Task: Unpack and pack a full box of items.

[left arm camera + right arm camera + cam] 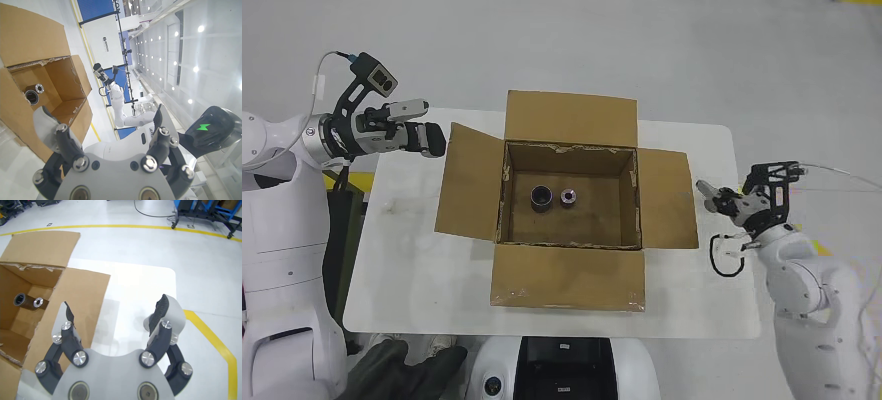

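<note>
Your box [567, 275] sits open at frame centre on the counter [392, 280], with two metal cylinders [543, 197] on its floor. Both hands are spread and empty: the left hand [434, 138] upper left, the right hand [708, 190] at right. Unpacking looks nearly done; next, close the right hand on the grey cylinder on the table, right of the box.

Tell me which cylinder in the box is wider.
The wide cylinder nearer the left gripper; the slim cylinder beside it has a smaller bore.

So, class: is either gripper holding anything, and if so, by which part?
Nothing is held: the left gripper and the right gripper are both open and empty.
</note>
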You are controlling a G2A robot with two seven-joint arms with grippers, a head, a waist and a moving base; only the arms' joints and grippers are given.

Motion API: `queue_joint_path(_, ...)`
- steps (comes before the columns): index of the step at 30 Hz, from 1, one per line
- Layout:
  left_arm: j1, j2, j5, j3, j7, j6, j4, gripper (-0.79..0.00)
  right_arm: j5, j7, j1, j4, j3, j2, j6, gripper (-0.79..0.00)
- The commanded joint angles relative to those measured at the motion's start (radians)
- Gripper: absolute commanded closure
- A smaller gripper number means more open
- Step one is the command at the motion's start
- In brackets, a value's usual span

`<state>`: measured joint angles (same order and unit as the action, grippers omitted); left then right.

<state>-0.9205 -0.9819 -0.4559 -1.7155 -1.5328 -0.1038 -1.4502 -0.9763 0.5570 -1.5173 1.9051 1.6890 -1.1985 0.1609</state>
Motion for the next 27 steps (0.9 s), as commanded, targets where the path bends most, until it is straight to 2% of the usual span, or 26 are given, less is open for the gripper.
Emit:
queue_joint_path(1,0.000,0.000,0.000,0.000,0.000,0.000,0.000,-0.785,0.013,0.038,0.013,-0.022,0.018,0.003,0.004,-0.785)
queue_joint_path(12,0.000,0.000,0.000,0.000,0.000,0.000,0.000,-0.785,0.011,0.170,0.127,-0.202,0.040,0.020,0.002,-0.785)
queue_joint_path(27,0.000,0.000,0.000,0.000,0.000,0.000,0.000,-0.785,-0.018,0.262,0.301,-0.454,-0.058,0.029,0.013,-0.785)
